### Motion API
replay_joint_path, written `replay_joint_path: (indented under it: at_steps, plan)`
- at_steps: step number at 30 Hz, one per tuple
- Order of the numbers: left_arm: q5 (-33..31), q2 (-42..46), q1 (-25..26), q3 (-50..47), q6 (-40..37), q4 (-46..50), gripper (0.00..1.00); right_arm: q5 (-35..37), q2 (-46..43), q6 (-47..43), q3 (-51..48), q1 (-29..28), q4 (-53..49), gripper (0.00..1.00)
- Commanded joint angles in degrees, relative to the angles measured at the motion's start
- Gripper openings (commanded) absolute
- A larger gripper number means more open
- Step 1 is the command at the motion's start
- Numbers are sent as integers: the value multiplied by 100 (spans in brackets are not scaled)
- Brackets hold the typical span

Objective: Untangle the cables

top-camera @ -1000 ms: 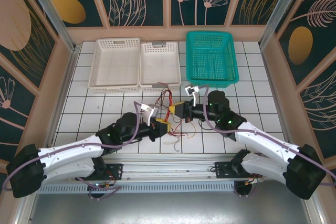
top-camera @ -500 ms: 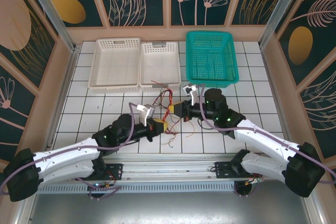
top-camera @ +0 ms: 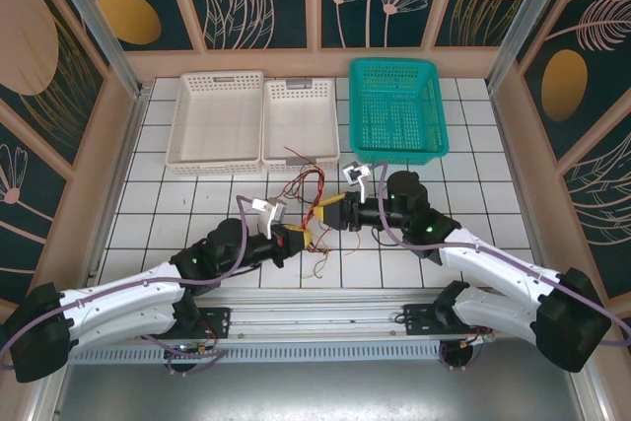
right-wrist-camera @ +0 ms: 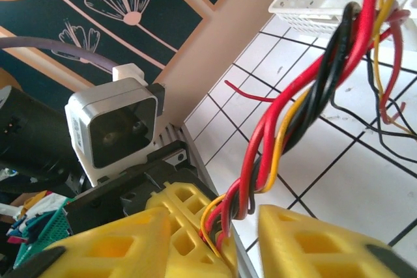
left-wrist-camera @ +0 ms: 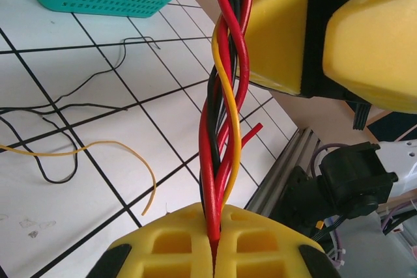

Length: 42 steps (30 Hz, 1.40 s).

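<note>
Your left tool is clamped on one end of the twisted bundle of thin red, black and yellow cables, centre of the top view. Your right tool sits just up-right of it with its pads parted a little. The bundle runs through that gap; can't tell if it touches a pad. Loose wire ends trail over the white tiled bench below the white perforated trays.

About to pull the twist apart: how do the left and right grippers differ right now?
The left gripper is shut on the twisted cables; the right gripper has its jaws apart, clamping nothing. The left gripper sits nearer the arm bases, the right gripper farther out. Both have yellow fingers at the same bundle.
</note>
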State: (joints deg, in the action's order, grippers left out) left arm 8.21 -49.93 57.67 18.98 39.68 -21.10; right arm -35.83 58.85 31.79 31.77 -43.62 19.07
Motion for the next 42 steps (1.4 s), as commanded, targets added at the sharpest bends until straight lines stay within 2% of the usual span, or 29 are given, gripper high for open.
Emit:
replay_joint_path:
  at_steps: [1,6,10,16,19,26,27,28,30,32,35,42]
  plan:
    - [-160,19,16,-40,55,-351,0,-165,140,51,-73,-48,294,34]
    - [-187,1,15,-54,88,-411,0,-108,301,67,-77,-262,466,37]
    - [-183,9,10,-52,93,-431,0,-38,468,-31,37,-393,392,36]
    - [-232,67,8,-70,111,-400,0,147,508,-102,106,-446,269,15]
    - [-168,63,12,-86,121,-436,0,253,497,-129,128,-446,208,1]
    - [31,10,10,-44,84,-389,0,513,374,-269,163,-446,-58,0]
    - [37,21,16,-45,89,-372,5,560,352,-278,172,-446,-98,0]
    - [36,36,20,-52,92,-369,17,601,330,-294,172,-446,-130,0]
    - [42,64,11,-64,92,-362,27,634,293,-339,172,-443,-207,0]
    - [6,111,13,-53,88,-333,46,657,262,-380,172,-446,-262,0]
    - [-26,167,16,-53,77,-309,59,640,225,-410,163,-446,-325,0]
    - [-168,159,14,9,18,-198,60,397,173,-579,188,-461,-475,0]
